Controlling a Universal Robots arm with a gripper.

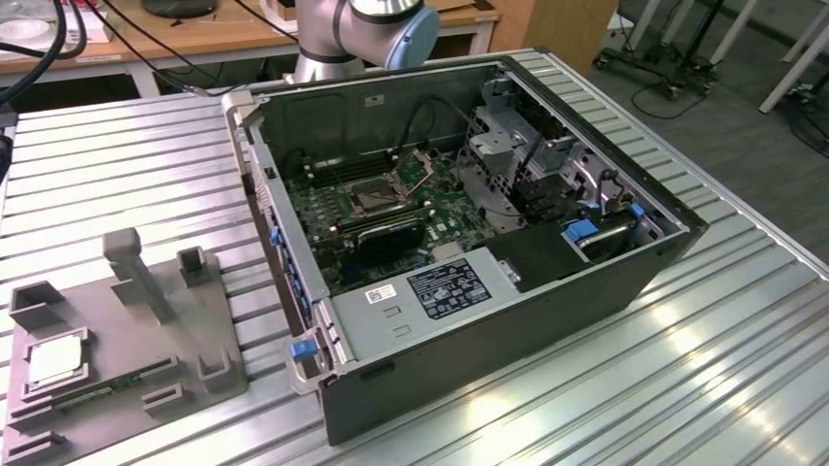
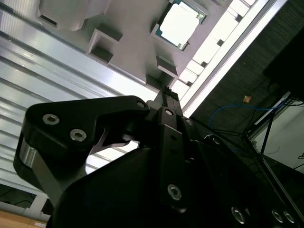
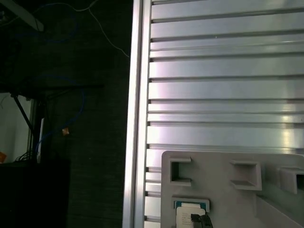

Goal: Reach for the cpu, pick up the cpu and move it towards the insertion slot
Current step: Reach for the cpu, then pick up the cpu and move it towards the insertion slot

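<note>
hovering the gripper [image 2: 167,95] over the grey fixture [image 1: 130,335] at the moment. it's not on the cpu [image 2: 183,23] yet, and it's pressed together with nothing in it. the cpu lies flat in its pocket near a corner of the fixture, close to the edge of the surface [image 1: 725,369]. that's well apart from the insertion slot [image 1: 376,199] inside the open pc case [image 1: 518,330].

my worry: the pocket has raised walls, so coming down off-centre could clip one, or catch just a corner and tilt the chip. it's also thin and flat, so a shallow grab might slip, and the floor is right past that edge.

pose-wise, the arm base [image 1: 356,29] stands behind the case. the wrist looks down on the fixture, and in the second wrist view the cpu sits ahead of the gripper rather than under it.
</note>
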